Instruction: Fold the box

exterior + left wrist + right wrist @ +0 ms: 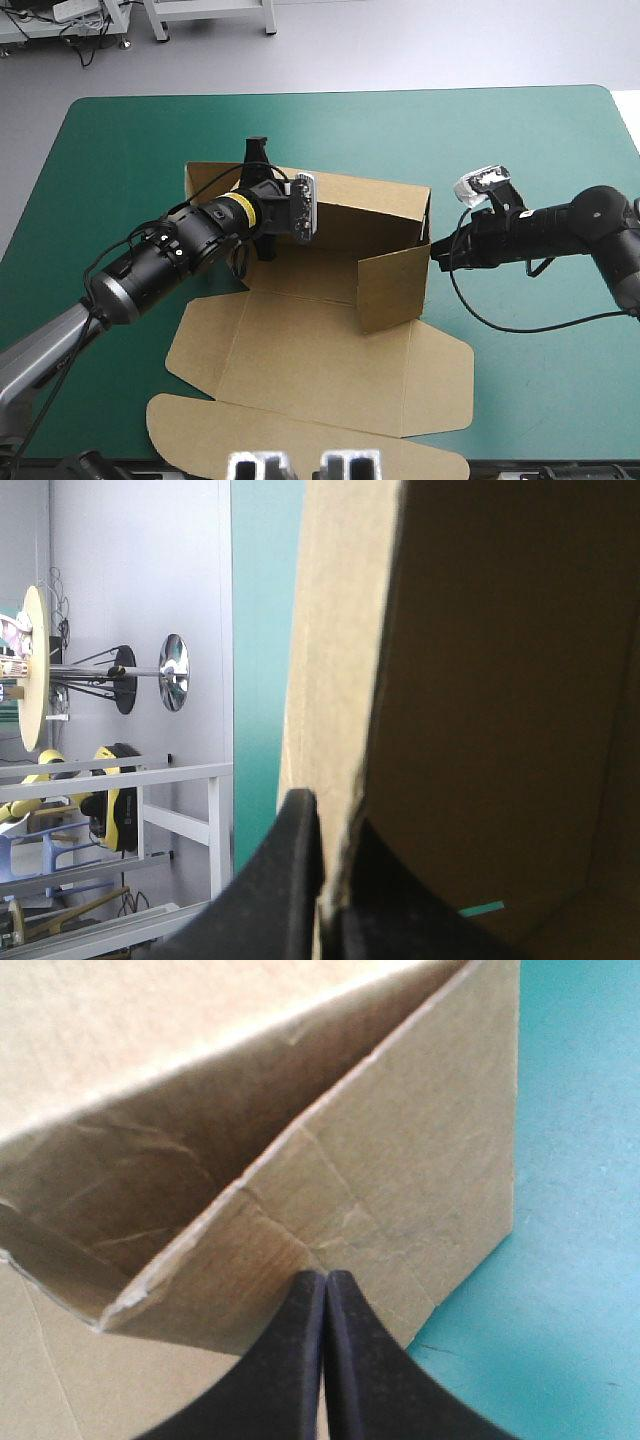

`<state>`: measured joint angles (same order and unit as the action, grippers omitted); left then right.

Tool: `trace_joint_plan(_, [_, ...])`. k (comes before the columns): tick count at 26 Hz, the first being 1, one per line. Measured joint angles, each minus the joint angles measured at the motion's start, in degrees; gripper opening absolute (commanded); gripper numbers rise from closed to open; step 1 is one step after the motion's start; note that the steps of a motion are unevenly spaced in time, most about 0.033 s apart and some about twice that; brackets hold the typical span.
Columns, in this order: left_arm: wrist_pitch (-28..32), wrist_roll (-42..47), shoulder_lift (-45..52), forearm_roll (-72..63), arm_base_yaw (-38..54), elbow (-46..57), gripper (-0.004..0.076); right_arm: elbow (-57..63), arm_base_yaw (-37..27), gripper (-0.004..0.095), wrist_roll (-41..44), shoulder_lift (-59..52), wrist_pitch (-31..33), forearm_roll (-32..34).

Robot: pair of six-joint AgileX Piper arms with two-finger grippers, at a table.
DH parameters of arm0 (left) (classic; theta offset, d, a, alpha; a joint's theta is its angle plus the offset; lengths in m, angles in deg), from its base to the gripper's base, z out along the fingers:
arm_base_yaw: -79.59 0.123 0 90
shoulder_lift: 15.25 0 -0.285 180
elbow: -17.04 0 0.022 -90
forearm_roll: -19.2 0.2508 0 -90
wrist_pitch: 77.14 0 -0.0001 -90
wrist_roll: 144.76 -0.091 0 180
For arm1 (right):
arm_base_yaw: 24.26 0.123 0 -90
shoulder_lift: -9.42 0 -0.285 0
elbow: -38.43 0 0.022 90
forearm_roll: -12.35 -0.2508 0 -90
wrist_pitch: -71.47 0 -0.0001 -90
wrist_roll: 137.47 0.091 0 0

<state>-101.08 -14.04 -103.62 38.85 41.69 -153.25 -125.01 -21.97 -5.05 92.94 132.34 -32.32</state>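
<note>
The brown box point(330, 350) lies half formed in the middle of the teal-green table point(520, 130). Its far wall point(370, 205) stands upright and a short panel point(392, 288) stands at its right end. The lid lies flat toward the near edge. My left gripper point(258, 180) reaches over the far wall near its left end. In the left wrist view the board point(480, 700) runs between the fingers of the left gripper point(325, 820), which is shut on it. My right gripper point(437, 250) is shut, with its tip point(326, 1278) against the outside of the box's right wall point(400, 1170).
The flat lid and its rounded flap point(300, 440) reach to the table's near edge. Bare teal-green cover lies to the far side and the right of the box.
</note>
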Motion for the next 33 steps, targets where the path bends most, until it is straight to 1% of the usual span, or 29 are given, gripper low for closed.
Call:
trace_joint_plan(2, [0.1, 1.4, 0.0, 0.1, 0.0, 0.0, -0.0010, 0.0, 0.0, -0.0020, -0.8, 0.0, -0.2, -1.4])
trace_joint_plan(4, [-0.1, 5.6, 0.0, 1.3, 0.0, -0.5, -0.0010, -0.2, 0.0, -0.0020, -2.1, 0.0, -0.3, -3.4])
trace_joint_plan(8, [-2.9, 13.9, -0.1, 7.2, 0.0, -1.5, -0.0010, -4.3, 0.0, -0.0020, -2.6, 0.0, -0.3, -3.4])
trace_joint_plan(9, [-4.3, 17.9, -0.2, 10.3, 0.0, -1.7, -0.0010, -7.9, 0.0, -0.0020, -1.5, 0.0, -0.6, -2.9])
trace_joint_plan(11, [-5.9, 21.4, -0.2, 13.1, 0.0, -1.8, -0.0010, -14.7, 0.0, -0.0020, 1.7, 0.0, -1.9, -1.5])
trace_joint_plan(15, [-6.5, 26.5, -0.2, 14.4, 0.0, -1.9, -0.0010, -23.8, 0.0, -0.0020, 7.0, 0.0, -6.1, 1.1])
trace_joint_plan(18, [-6.8, 29.7, -0.2, 15.3, 0.0, -1.9, -0.0010, -30.5, 0.0, -0.0020, 12.2, 0.1, -9.6, 5.3])
trace_joint_plan(20, [-6.9, 31.6, -0.2, 16.0, 0.0, -1.9, -0.0010, -34.7, 0.0, -0.0020, 15.8, 0.9, -10.0, 8.6])
trace_joint_plan(23, [-7.4, 34.2, -0.4, 17.4, -0.1, -1.9, -0.0010, -41.2, 0.0, -0.0020, 21.7, 3.5, -7.2, 13.7])
trace_joint_plan(26, [-8.4, 35.6, -0.9, 19.4, -0.9, -1.9, -0.0010, -47.1, 0.0, -0.0020, 26.1, 7.7, -1.9, 17.6])
trace_joint_plan(29, [-10.2, 38.5, -1.9, 22.5, -3.1, -2.3, -0.0010, -51.3, 0.0, -0.0020, 29.4, 13.2, 2.9, 19.2])
trace_joint_plan(31, [-12.4, 42.5, -2.8, 26.6, -5.0, -2.4, -0.0010, -53.3, 0.0, -0.0020, 30.9, 16.8, 5.8, 19.5])
trace_joint_plan(33, [-14.4, 47.6, -3.7, 31.2, -6.9, -2.4, -0.0010, -54.2, 0.0, -0.0020, 32.2, 19.7, 7.3, 19.7])
